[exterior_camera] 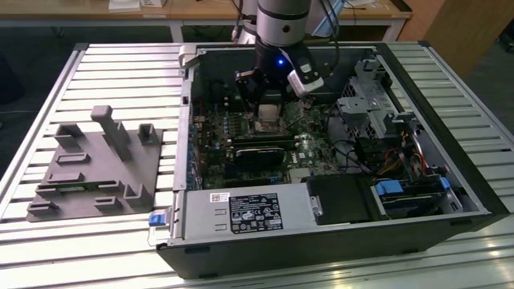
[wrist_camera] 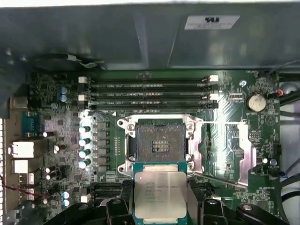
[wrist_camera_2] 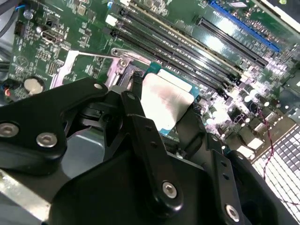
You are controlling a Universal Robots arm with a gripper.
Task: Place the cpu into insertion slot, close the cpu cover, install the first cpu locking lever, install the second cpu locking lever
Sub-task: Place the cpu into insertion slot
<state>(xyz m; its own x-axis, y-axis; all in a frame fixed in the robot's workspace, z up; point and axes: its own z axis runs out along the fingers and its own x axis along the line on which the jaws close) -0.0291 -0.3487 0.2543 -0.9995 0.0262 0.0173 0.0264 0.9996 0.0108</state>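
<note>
The computer case (exterior_camera: 305,253) lies open on the slatted tabletop (exterior_camera: 120,66), towards the edge on the exterior view's right, with a grey fixture block (exterior_camera: 96,174) beside it near the edge on the exterior view's left. The arm reaches down into the case, and the pincer (wrist_camera: 160,206) is pinching the cpu (wrist_camera: 160,187) by two opposite edges, its black fingers (wrist_camera_2: 137,101) pressed to the sides of the chip. The cpu hangs flat above the motherboard, just beside the insertion slot (wrist_camera: 161,143) and not yet in it. The slot is bare, its dark contact field showing inside the silvery frame. The cpu cover (wrist_camera: 247,157) is swung open and stands tilted up next to the slot, away from the memory slots (wrist_camera: 150,93). The main hazard, as I judge it, is a crooked landing: if the chip comes down tilted or off-centre, one corner could ride on the slot's black rim or press on the contacts and bend them. The thin edge grip adds risk, since the chip could slip or twist between the fingers. The fingers could also knock the slot's frame on the way down.
</note>
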